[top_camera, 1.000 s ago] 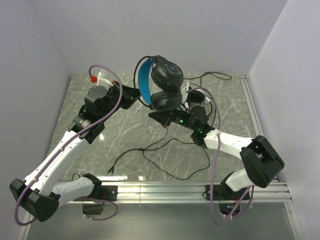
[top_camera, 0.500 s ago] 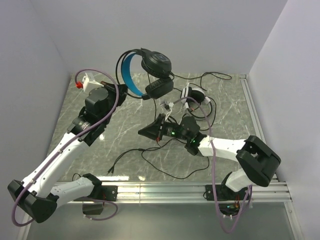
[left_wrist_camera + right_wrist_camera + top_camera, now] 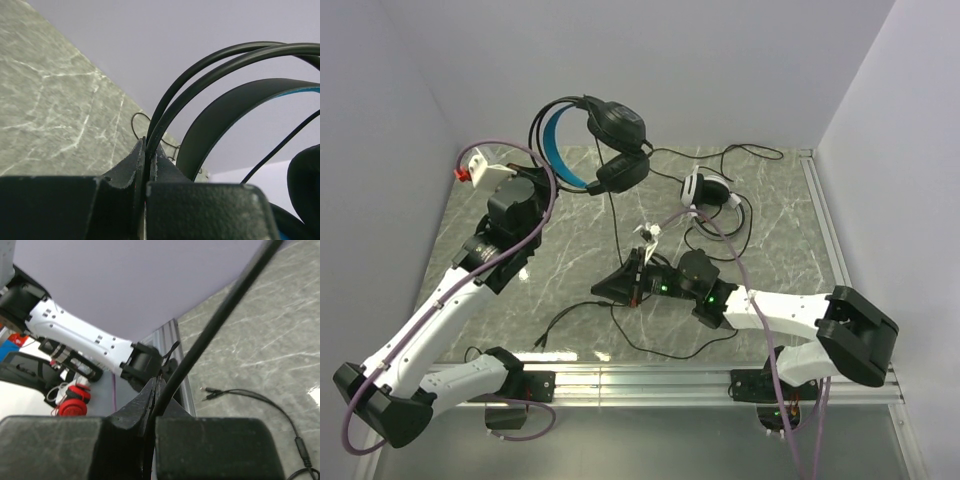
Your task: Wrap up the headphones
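The black headset with the blue headband (image 3: 588, 140) hangs in the air at the back left. My left gripper (image 3: 552, 180) is shut on the thin black wire hoops of its headband (image 3: 165, 107); the wide band (image 3: 225, 112) and an ear cup (image 3: 306, 185) show to the right. Its black cable (image 3: 614, 225) drops from the ear cup to my right gripper (image 3: 605, 290), which is shut on the cable (image 3: 220, 315) low over the table's middle. The white headset (image 3: 706, 188) lies on the table at the back right, its cable looped round it.
The rest of the black cable loops on the marble table (image 3: 560, 260) near the front rail (image 3: 650, 378), its plug (image 3: 542, 343) at the front left; the plug also shows in the right wrist view (image 3: 207, 389). Grey walls close the back and both sides.
My left gripper has carried the black headset to the left and farther back. My right gripper has moved left and nearer, down along the cable, which now runs straighter between them.
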{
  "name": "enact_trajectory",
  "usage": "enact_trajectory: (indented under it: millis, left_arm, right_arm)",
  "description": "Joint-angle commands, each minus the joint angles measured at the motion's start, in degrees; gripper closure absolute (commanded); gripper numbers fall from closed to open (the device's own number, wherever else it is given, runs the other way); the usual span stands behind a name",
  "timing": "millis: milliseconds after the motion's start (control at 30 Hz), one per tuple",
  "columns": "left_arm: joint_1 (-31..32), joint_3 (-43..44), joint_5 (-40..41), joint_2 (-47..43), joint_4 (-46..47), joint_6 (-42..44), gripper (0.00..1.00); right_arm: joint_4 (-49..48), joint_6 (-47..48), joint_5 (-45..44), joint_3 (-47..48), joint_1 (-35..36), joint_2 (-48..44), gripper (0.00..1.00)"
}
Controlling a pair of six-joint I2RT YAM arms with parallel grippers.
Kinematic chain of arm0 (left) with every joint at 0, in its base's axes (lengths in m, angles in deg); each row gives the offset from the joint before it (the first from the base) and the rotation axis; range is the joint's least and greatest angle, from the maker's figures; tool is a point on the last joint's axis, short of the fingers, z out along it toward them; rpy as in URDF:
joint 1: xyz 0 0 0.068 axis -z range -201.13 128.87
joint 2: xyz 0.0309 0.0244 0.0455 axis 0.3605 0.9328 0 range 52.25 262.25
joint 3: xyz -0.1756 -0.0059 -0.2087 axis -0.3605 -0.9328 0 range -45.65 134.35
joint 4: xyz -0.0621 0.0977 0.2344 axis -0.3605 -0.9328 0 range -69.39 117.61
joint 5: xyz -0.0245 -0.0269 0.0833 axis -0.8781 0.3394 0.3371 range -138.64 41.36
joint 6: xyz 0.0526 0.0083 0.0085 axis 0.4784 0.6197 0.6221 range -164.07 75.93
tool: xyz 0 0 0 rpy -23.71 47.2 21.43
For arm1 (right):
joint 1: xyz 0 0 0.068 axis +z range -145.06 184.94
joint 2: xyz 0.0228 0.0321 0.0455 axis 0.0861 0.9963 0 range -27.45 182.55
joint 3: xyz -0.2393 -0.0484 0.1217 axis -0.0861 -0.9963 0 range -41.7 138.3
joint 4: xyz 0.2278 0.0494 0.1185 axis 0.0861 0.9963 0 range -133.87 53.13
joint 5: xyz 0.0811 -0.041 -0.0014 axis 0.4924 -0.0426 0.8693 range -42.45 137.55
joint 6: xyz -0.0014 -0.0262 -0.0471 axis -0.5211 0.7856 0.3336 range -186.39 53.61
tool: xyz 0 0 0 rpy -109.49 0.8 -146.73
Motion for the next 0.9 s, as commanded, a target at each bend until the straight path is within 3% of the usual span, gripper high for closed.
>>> enact_trajectory:
  millis: [0, 400, 667, 867]
  left_arm:
    - [-0.02, 0.29, 5.33, -0.23, 6.58, 0.34, 1.00]
    - [0.16, -6.38, 7.27, 1.53, 8.51, 4.46, 1.00]
    - [0.77, -9.91, 5.25, 1.88, 11.07, 9.65, 1.00]
    - [3.76, -10.96, 11.13, 3.02, 11.42, 14.66, 1.00]
  right_arm:
    - [5.23, 3.78, -1.39, 1.61, 2.72, -3.19, 1.00]
    - [25.26, 14.06, -4.90, 10.74, 4.40, -9.35, 1.00]
    - [31.52, 18.81, -7.72, 17.95, 4.22, -11.03, 1.00]
    - [34.95, 19.61, -5.79, 25.16, 3.26, -9.18, 1.00]
